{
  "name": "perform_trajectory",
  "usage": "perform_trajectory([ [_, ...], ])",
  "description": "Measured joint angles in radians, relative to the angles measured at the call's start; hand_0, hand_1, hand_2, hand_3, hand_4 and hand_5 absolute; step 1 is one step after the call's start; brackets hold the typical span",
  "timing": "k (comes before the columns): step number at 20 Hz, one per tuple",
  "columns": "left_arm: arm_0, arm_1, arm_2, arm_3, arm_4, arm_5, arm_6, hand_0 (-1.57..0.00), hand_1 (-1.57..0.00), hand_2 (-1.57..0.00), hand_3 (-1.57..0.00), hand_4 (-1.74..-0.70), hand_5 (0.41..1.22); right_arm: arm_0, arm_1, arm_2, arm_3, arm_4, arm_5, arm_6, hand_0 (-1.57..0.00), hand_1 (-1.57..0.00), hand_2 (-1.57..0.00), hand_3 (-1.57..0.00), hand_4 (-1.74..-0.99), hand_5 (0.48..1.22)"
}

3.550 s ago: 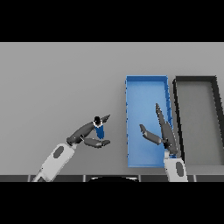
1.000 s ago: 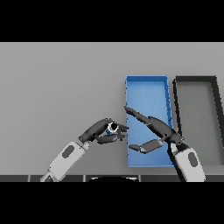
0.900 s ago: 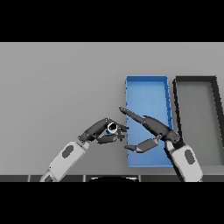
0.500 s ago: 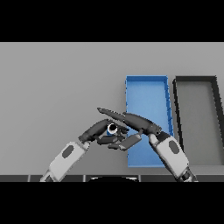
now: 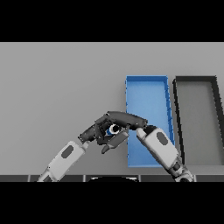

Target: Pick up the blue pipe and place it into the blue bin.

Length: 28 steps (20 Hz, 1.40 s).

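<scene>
Left robot hand point(image 5: 98, 132) pinches the short, rigid blue pipe point(image 5: 113, 129), likely light and slippery; right robot hand point(image 5: 124, 117) fingers curled around it.

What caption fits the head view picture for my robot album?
Both hands, left hand and right hand, meet around the blue pipe beside the blue bin.

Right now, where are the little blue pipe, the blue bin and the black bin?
small blue pipe point(image 5: 113, 129), head view, its round open end.
blue rectangular bin point(image 5: 146, 103), head view, bare floor.
black rectangular bin point(image 5: 199, 118), head view, bare floor.
</scene>
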Motion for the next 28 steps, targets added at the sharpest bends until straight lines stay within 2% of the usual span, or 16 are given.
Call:
perform_trajectory([
  [1,0.006,-0.018,0.004,0.002,0.008,0.004,0.006,-1.16,-1.13,-1.05,-1.07,-1.63,1.221,-0.003,-0.002,0.003,0.008,-0.034,-0.002,0.002,-1.22,-1.21,-1.23,-1.08,-1.526,0.728],
  [3,0.02,-0.042,0.025,-0.009,0.052,0.003,-0.041,-1.31,-1.29,-1.19,-1.25,-1.67,1.221,0.019,-0.004,0.017,0.018,-0.067,-0.008,0.02,-1.35,-1.34,-1.35,-1.26,-1.469,0.905],
  [5,0.038,-0.055,0.034,-0.006,0.069,-0.004,-0.086,-1.4,-1.39,-1.31,-1.36,-1.7,1.221,0.023,0.004,0.02,0.029,-0.046,-0.015,-0.02,-1.43,-1.42,-1.43,-1.37,-1.441,1.019],
  [7,0.034,-0.05,0.043,-0.019,0.081,-0.021,-0.076,-1.46,-1.45,-1.37,-1.44,-1.71,1.221,0.023,-0.013,0.039,0.014,0.042,-0.006,-0.126,-1.48,-1.48,-1.48,-1.44,-1.457,1.092],
  [8,0.035,-0.051,0.043,-0.021,0.09,-0.027,-0.07,-1.49,-1.48,-1.39,-1.46,-1.72,1.221,0.025,-0.022,0.047,0.009,0.054,-0.006,-0.144,-1.5,-1.5,-1.5,-1.47,-1.465,1.118],
  [10,0.044,-0.043,0.05,-0.027,0.096,-0.011,-0.074,-1.52,-1.51,-1.39,-1.5,-1.73,1.221,0.018,-0.024,0.049,0.013,0.05,-0.014,-0.133,-1.52,-1.52,-1.53,-1.51,-1.475,1.155],
  [11,0.035,-0.049,0.051,-0.019,0.105,-0.01,-0.092,-1.43,-1.35,-1.22,-1.33,-1.65,1.221,0.017,-0.01,0.051,0.009,0.048,-0.03,-0.121,-1.53,-1.53,-1.53,-1.52,-1.48,1.168],
  [12,0.037,-0.034,0.044,-0.02,0.085,-0.001,-0.125,-1.16,-1.08,-0.98,-1.07,-1.54,1.221,0.019,-0.009,0.041,0.008,0.036,-0.037,-0.105,-1.54,-1.54,-1.54,-1.53,-1.483,1.179],
  [14,0.007,0.004,0.028,0.0,0.022,-0.024,-0.158,-0.74,-0.69,-0.62,-0.68,-1.31,1.221,0.041,-0.007,0.038,0.007,0.021,-0.034,-0.1,-1.55,-1.55,-1.55,-1.54,-1.488,1.194],
  [16,-0.01,0.03,0.014,-0.006,-0.013,-0.065,-0.154,-0.47,-0.44,-0.4,-0.44,-1.14,1.187,0.036,-0.005,0.029,-0.007,0.014,-0.021,-0.047,-1.56,-1.56,-1.56,-1.55,-1.491,1.204],
  [17,-0.009,0.036,0.013,0.0,-0.03,-0.072,-0.174,-0.38,-0.35,-0.32,-0.35,-1.09,1.113,0.035,0.003,0.025,-0.01,0.01,-0.011,-0.022,-1.56,-1.56,-1.56,-1.56,-1.492,1.207],
  [19,-0.009,0.034,0.008,0.004,-0.053,-0.057,-0.168,-0.24,-0.23,-0.2,-0.22,-1.0,0.93,0.05,0.026,0.022,-0.018,0.025,0.015,-0.035,-1.56,-1.56,-1.56,-1.56,-1.494,1.212],
  [20,-0.016,0.035,0.013,0.008,-0.055,-0.05,-0.127,-0.19,-0.18,-0.16,-0.18,-0.97,0.849,0.05,0.037,0.016,-0.029,0.027,0.009,-0.062,-1.57,-1.57,-1.57,-1.56,-1.495,1.214],
  [22,-0.016,0.044,0.019,0.023,-0.065,-0.042,-0.094,-0.12,-0.12,-0.1,-0.11,-0.91,0.735,0.053,0.042,0.006,-0.024,0.043,0.013,-0.079,-1.57,-1.57,-1.57,-1.57,-1.496,1.216],
  [26,-0.011,0.036,0.013,0.014,-0.064,-0.037,-0.068,-0.05,-0.05,-0.04,-0.05,-0.89,0.617,0.038,0.049,-0.011,-0.017,0.057,0.031,-0.058,-1.57,-1.57,-1.57,-1.57,-1.491,1.219],
  [28,-0.005,0.026,0.017,0.017,-0.041,-0.044,-0.049,-0.03,-0.03,-0.03,-0.03,-0.89,0.587,0.047,0.058,-0.019,-0.004,0.062,0.049,-0.074,-1.57,-1.57,-1.57,-1.57,-1.49,1.22],
])
